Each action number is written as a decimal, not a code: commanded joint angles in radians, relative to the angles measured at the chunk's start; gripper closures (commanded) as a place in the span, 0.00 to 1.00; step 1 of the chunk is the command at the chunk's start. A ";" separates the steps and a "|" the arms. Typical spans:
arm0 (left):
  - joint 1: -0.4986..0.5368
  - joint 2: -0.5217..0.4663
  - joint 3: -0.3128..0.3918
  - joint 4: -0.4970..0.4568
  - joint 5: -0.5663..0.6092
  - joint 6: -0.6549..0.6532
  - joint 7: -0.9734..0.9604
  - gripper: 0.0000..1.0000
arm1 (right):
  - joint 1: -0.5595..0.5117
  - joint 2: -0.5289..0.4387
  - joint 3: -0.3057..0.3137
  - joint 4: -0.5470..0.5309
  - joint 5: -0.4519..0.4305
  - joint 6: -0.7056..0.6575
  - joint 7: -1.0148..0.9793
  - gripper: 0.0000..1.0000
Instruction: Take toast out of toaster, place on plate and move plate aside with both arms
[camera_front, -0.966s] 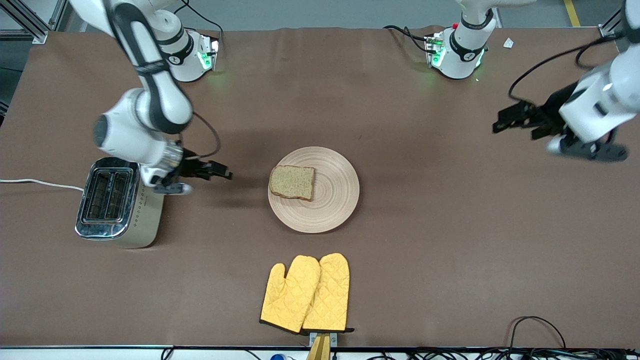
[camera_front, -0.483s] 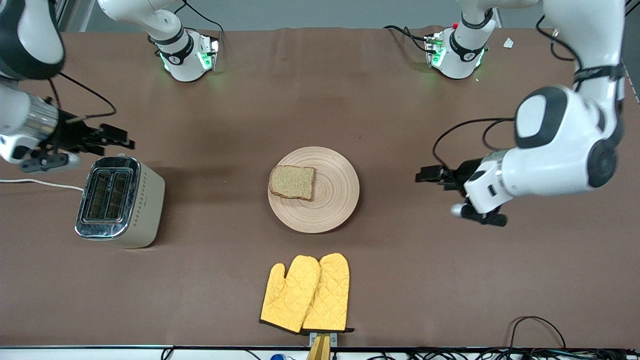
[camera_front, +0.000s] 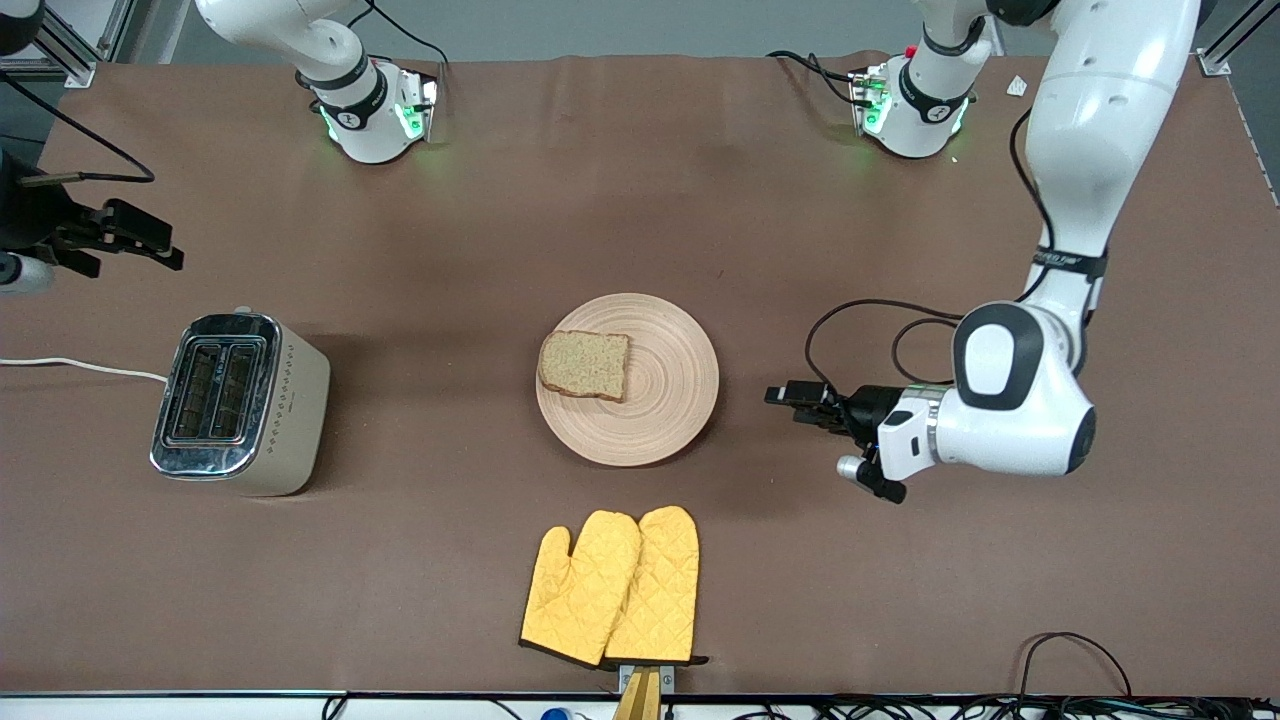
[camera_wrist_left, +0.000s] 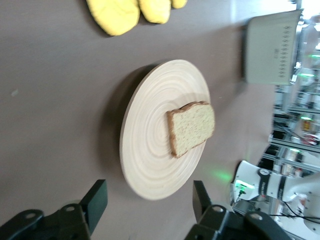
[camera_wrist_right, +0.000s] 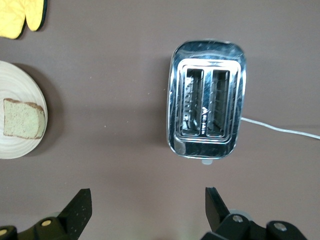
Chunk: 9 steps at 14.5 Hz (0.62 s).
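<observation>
Front view: left pincer (camera_front: 785, 396), fingers apart, empty, beside plate (camera_front: 670, 420) with toast (camera_front: 585, 365) toward right arm's end.

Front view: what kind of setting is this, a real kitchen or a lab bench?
Most likely a lab bench dressed as a kitchen: a table under brown cloth, two arm bases bolted to it, loose cables along its edge, and only props on it: toaster, plate, oven mitts.

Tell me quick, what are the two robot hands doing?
Left gripper: open, empty, beside the plate.
Right gripper: open, empty, up above the toaster.
</observation>
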 joint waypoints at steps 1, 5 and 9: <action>-0.006 0.054 -0.005 -0.029 -0.127 0.054 0.191 0.27 | -0.003 0.024 -0.001 0.080 -0.026 -0.050 0.019 0.00; -0.051 0.133 -0.005 -0.069 -0.310 0.110 0.368 0.37 | -0.010 0.037 0.008 0.114 -0.063 -0.090 0.019 0.00; -0.081 0.157 -0.005 -0.091 -0.327 0.167 0.373 0.47 | -0.413 0.037 0.406 0.116 -0.061 -0.095 0.017 0.00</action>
